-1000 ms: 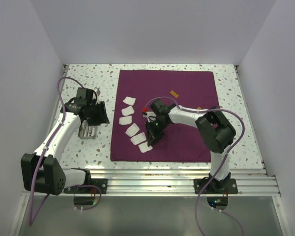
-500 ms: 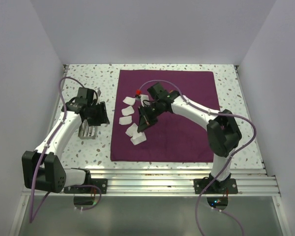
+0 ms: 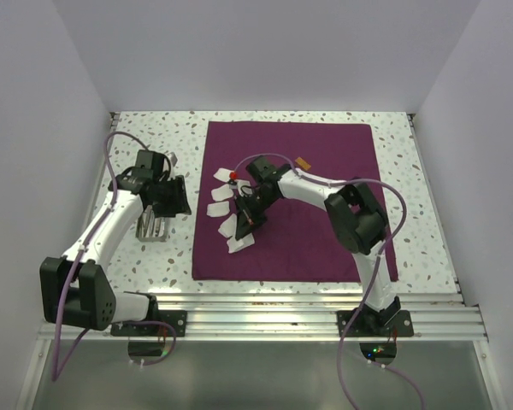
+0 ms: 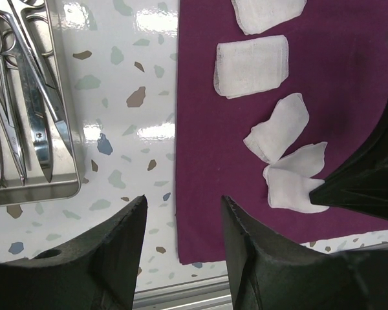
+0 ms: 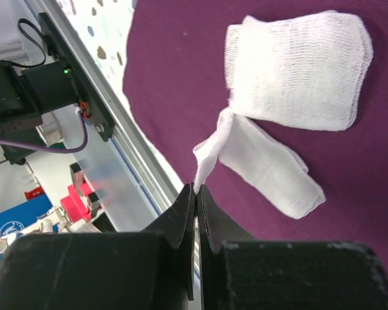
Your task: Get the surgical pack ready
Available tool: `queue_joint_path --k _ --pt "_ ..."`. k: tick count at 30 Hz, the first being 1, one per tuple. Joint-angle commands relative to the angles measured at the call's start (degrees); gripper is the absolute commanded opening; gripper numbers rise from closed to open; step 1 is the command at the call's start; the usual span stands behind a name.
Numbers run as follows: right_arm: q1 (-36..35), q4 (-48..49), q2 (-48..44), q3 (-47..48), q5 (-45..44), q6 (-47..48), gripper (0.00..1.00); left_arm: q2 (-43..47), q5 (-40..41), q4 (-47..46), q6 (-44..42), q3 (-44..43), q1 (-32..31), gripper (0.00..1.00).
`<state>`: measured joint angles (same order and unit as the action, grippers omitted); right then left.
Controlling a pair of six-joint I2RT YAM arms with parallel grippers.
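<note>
Right tool (image 5: pixel 196 190): pressed together on one corner of a gauze square (image 5: pixel 210 152), only a thin fold caught at the very tips.
Held piece: stretched up from the tips as a narrow strip, far end trailing down onto the fabric below; could not tell whether snagged on its neighbour.
Just ahead of the tips: second gauze square (image 5: pixel 265 171), flat, touching the trailing end of the held one.
Further ahead: third gauze square (image 5: pixel 297 71), larger in view, flat, touching the second.
Beneath the tool: maroon cloth (image 5: pixel 174 71), spread flat on the table (image 4: pixel 129 97).
Left tool (image 4: pixel 181 213): spread wide, gripping nothing, hovering over the cloth's side edge.
To that tool's side, away from the cloth: metal tray (image 4: pixel 52 190) on the table, steel instruments (image 4: pixel 26 97) lying inside, well apart from the right tool.
Step in hand, as judged: gathering the scattered gauze together on the cloth.
Doing it well, as judged: shallow corner grip, so called for a slow, low carry rather than a quick swing; needed a check that the touching neighbour was not dragged along; called for opening only once the piece lay flat on its target.
Risk, as judged: thin weave slipping free, or landing crumpled.
</note>
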<state>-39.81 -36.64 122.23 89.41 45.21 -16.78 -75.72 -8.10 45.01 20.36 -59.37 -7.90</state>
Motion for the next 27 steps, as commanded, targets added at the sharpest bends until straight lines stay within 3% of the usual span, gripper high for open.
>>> queue_joint_path --k 1,17,23,27 --pt "0.2 0.4 0.9 1.3 1.6 2.4 0.0 -0.9 -1.4 -1.5 -1.0 -2.6 -0.1 0.53" --pt "2.5 -4.5 3.2 3.8 -5.6 6.2 0.0 -2.9 -2.7 -2.7 -0.5 -2.6 -0.1 0.53" --pt "2.5 -5.5 0.4 2.0 -6.6 6.0 0.38 -3.4 -3.2 -2.6 -0.8 -2.8 -0.1 0.53" --pt "2.6 -5.3 -3.0 -1.0 -8.4 5.1 0.48 -3.7 -3.8 -2.7 -0.9 -2.9 -0.1 0.53"
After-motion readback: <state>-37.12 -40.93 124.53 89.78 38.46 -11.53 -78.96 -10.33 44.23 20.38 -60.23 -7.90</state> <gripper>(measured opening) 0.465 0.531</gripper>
